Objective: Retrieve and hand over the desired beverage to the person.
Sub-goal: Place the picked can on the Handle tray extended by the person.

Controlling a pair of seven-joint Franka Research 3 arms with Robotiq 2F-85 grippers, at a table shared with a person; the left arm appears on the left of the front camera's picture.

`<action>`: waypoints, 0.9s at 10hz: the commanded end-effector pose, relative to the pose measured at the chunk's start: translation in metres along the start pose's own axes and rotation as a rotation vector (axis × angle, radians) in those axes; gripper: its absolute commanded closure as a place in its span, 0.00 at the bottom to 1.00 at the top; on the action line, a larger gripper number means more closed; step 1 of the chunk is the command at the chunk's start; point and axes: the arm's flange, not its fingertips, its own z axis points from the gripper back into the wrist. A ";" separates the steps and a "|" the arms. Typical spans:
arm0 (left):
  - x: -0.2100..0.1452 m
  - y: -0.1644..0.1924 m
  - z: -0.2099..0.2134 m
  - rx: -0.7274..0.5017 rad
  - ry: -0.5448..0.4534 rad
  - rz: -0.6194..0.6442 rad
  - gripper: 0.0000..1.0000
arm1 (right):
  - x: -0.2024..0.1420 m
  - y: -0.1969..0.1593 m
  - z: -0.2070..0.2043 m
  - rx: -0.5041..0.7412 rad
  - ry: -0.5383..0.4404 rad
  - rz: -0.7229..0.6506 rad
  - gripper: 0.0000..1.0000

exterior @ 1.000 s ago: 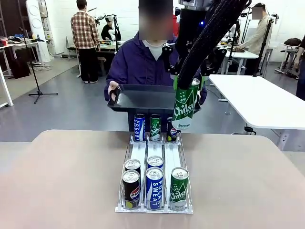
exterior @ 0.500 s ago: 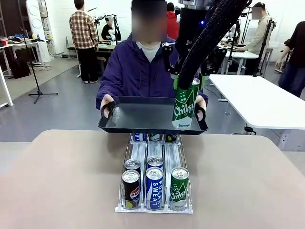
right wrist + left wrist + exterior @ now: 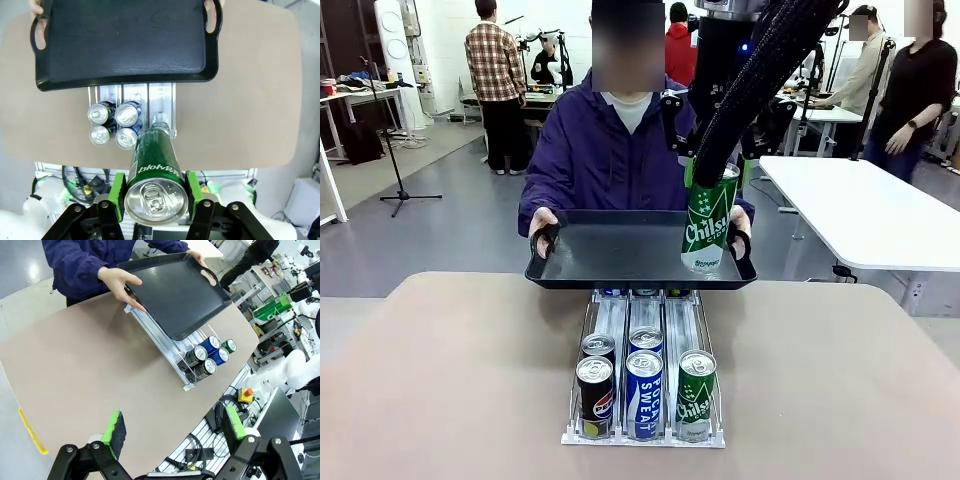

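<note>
My right gripper [image 3: 715,178] is shut on a green Chilsung can [image 3: 709,226], held upright in the air above the near end of the rack. In the right wrist view the can [image 3: 154,167] sits between the green pads of the gripper [image 3: 156,194], top towards the camera. The person [image 3: 605,150] in a purple jacket holds a black tray [image 3: 615,250] level with both hands, just beyond the can. The tray [image 3: 125,40] lies past the can's bottom, apart from it. My left gripper [image 3: 174,427] is open, high over the table, with nothing between its fingers.
A metal can rack [image 3: 620,322] stands mid-table with a black Pepsi can [image 3: 595,392], a blue Pocari Sweat can [image 3: 643,392] and a green can [image 3: 696,394] in front. The tray covers the rack's far end. A white table [image 3: 865,215] stands at the right, with other people behind.
The person has brought the tray lower and closer, so it now hides the cans at the rack's far end. My right gripper and the can have stayed still.
</note>
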 end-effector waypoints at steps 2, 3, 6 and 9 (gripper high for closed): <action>0.000 0.001 0.002 -0.013 -0.005 -0.017 0.00 | -0.005 -0.004 0.000 0.000 -0.004 -0.012 1.00; 0.000 0.001 0.002 -0.013 -0.005 -0.017 0.00 | -0.005 -0.004 0.000 0.000 -0.004 -0.012 1.00; 0.000 0.001 0.002 -0.013 -0.005 -0.017 0.00 | 0.000 0.000 0.000 0.000 0.000 0.000 0.42; 0.000 0.001 0.002 -0.013 -0.005 -0.017 0.00 | 0.075 -0.002 -0.002 0.023 0.060 -0.020 0.42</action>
